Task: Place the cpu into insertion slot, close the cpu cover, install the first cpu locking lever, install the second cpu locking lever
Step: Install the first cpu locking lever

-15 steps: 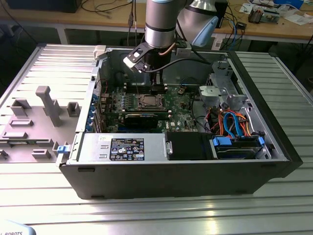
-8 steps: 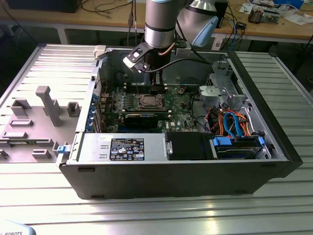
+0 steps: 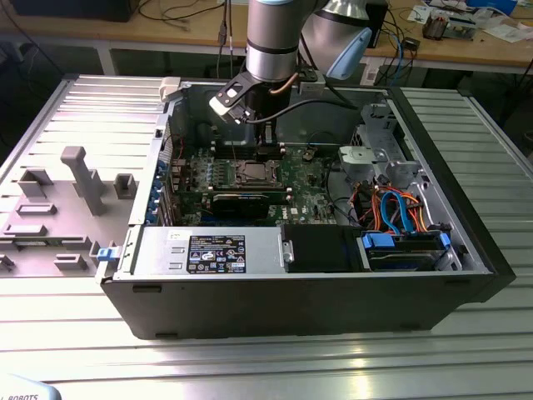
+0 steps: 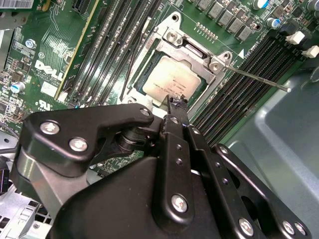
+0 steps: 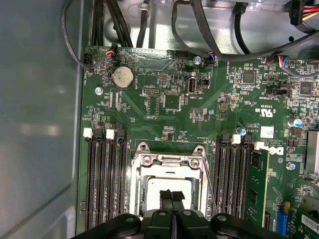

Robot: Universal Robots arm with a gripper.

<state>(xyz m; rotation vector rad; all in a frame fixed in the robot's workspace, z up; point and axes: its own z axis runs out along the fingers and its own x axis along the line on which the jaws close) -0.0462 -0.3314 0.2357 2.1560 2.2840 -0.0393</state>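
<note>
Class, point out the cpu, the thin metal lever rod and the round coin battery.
cpu [image 4: 172, 80]: second wrist view, middle of its silvery top.
lever rod [image 4: 254, 78]: second wrist view, midway along the rod.
coin battery [image 5: 122, 77]: first wrist view, centre of its face.

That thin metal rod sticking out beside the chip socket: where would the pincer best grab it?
Probably near its free end: the locking lever is a thin straight rod jutting out over the memory slots, with room around its tip. Bring the pincer from above, fingers straddling the rod crosswise.
</note>
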